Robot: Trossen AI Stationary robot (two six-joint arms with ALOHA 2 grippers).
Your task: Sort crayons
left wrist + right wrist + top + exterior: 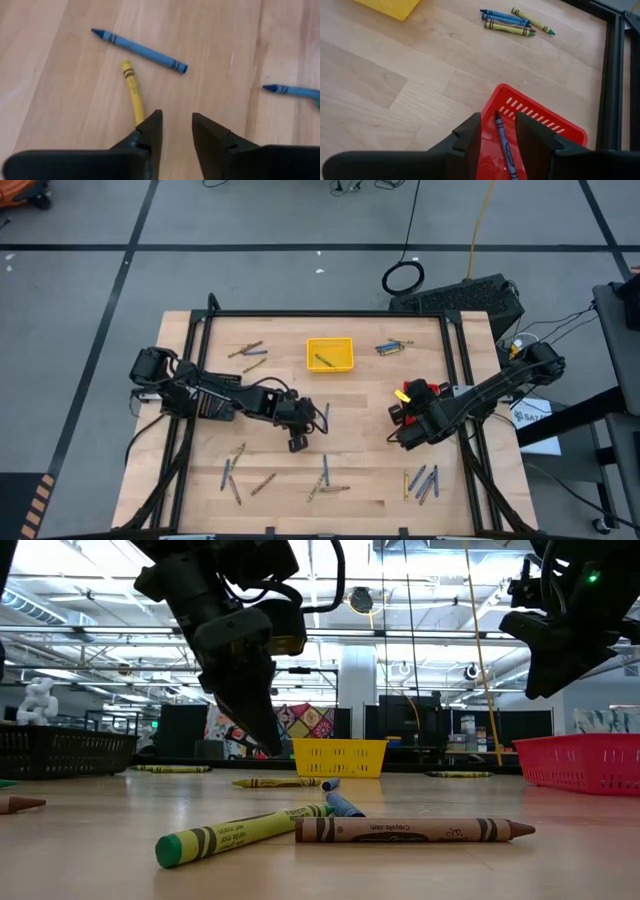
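Left gripper (176,131) over bare table (360,420), fingers apart, empty, yellow crayon (132,91) just beside, right gripper (497,131) above red tray (555,127), fingers apart, blue crayon (505,145) in between.

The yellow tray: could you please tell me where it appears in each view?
High view: yellow tray at top centre, one crayon inside.
Low view: far centre, behind the crayons.
Left wrist view: not in it.
Right wrist view: one corner at the top left.
Shared landmark: the red tray.

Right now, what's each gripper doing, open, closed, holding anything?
Left gripper: open, empty, above a yellow crayon.
Right gripper: open, over the red tray; blue crayon seen between its fingers.
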